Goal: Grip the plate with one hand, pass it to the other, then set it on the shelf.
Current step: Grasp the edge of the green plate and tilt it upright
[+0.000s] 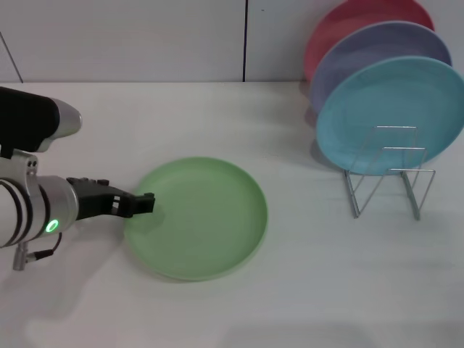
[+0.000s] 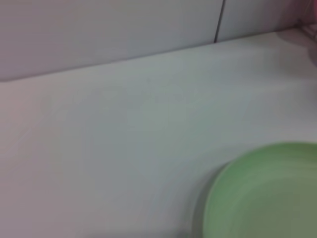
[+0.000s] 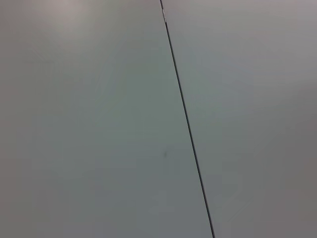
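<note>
Fingers come first on the left: we see the left gripper reaching in from the left side of the head view, its dark fingertips at the left rim of the plate. From here we cannot tell how far apart the fingers stand, nor whether they grip the rim or only touch it — the tips sit right at the edge and hide one another. The silver arm behind them lies low over the table, a green light glowing on its wrist.

The plate itself — round, light green, with a shallow raised rim — lies flat on the white table, left of centre in front of us. In the left wrist view we catch only an arc of that plate against the pale table, with the wall rising behind.

Farther right, well apart from the green plate, stands the shelf, a small silver wire rack of thin upright loops. A light blue plate leans upright at its back, a lavender plate stands behind that one, and a pink plate stands rearmost, near the wall.

We see nothing of the right gripper; the right wrist view shows only a plain grey wall panel with a dark seam running down it.
</note>
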You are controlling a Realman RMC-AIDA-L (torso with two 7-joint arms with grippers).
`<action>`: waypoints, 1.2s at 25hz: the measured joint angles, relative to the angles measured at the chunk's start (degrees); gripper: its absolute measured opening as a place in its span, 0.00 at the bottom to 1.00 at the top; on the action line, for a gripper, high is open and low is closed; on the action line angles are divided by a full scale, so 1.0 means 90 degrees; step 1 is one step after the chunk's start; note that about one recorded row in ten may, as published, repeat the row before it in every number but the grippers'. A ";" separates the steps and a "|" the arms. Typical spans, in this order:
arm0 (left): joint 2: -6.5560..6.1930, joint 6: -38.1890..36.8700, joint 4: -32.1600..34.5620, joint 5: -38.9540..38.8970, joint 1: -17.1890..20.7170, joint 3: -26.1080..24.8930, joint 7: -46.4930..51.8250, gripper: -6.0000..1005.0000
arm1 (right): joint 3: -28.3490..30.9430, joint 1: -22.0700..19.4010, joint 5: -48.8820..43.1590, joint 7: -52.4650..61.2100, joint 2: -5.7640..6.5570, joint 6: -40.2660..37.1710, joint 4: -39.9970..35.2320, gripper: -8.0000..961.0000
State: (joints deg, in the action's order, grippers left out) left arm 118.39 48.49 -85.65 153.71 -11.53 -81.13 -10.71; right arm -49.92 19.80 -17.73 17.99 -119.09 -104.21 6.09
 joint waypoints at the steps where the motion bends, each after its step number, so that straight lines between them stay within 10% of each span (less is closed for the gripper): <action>1: 0.0001 0.0000 0.0049 -0.0034 -0.0020 0.0000 0.0000 0.86 | 0.0000 -0.0002 -0.0001 -0.0006 0.0000 0.0017 -0.0022 0.88; 30: -0.0001 -0.0209 0.1073 -0.0117 -0.0407 -0.0175 -0.0001 0.86 | -0.0010 -0.0003 -0.0075 -0.0005 -0.0001 0.0254 -0.0227 0.88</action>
State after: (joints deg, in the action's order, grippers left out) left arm 118.39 46.61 -75.99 152.66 -15.19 -82.71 -10.72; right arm -50.01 19.77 -18.41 17.95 -119.09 -101.92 4.04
